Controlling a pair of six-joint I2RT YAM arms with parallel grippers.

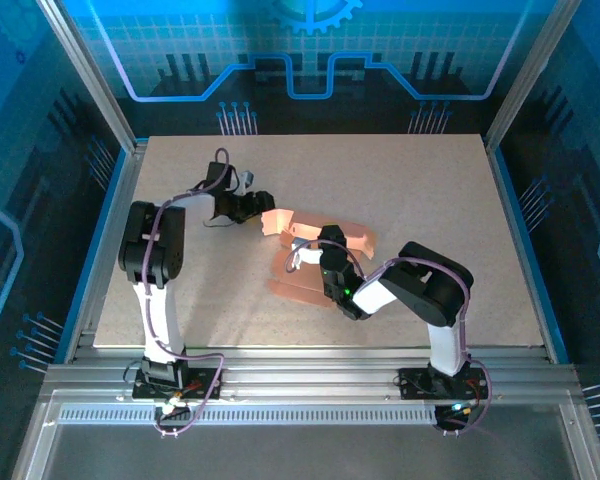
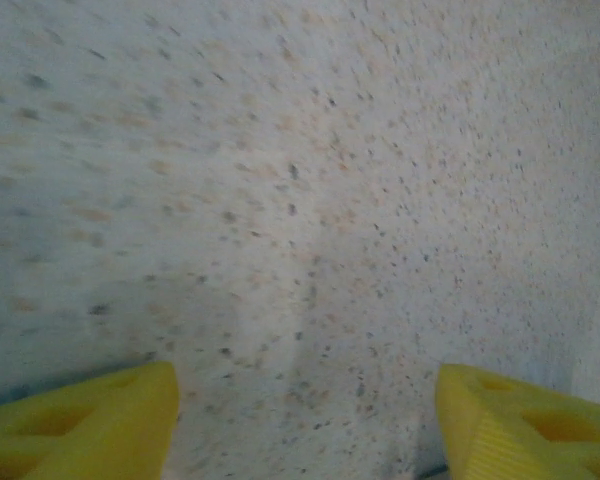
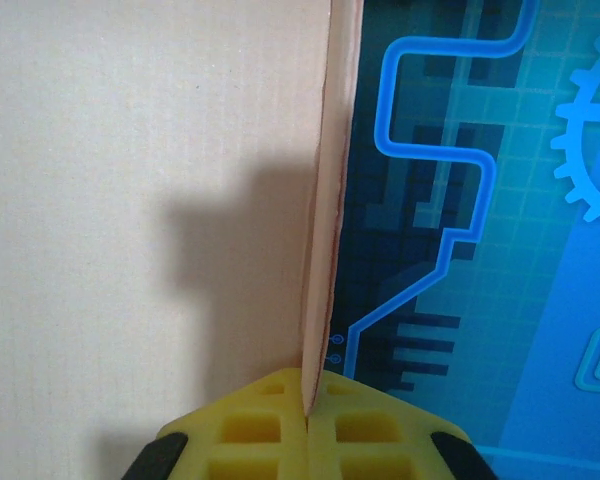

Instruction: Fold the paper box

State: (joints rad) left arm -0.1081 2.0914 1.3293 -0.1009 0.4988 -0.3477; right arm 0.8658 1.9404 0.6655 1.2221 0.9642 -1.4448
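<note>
The paper box (image 1: pixel 302 284) is a salmon-orange cardboard sheet lying partly folded at the middle of the table, with flaps raised. My right gripper (image 1: pixel 323 250) is over its centre and shut on a thin upright panel. In the right wrist view the yellow fingers (image 3: pixel 270 430) meet on the panel's edge (image 3: pixel 325 250), and its broad pale face (image 3: pixel 150 200) spreads to the left. My left gripper (image 1: pixel 263 208) sits just left of the box's raised left flap (image 1: pixel 278 220). In the left wrist view its yellow fingertips (image 2: pixel 100 425) stand wide apart and open, with bare speckled table (image 2: pixel 300 250) between them.
The tabletop (image 1: pixel 430 200) is a pale speckled board framed by aluminium rails (image 1: pixel 310 375) at the near edge. Blue patterned walls (image 1: pixel 310 60) enclose the back and sides. Open board lies to the right and behind the box.
</note>
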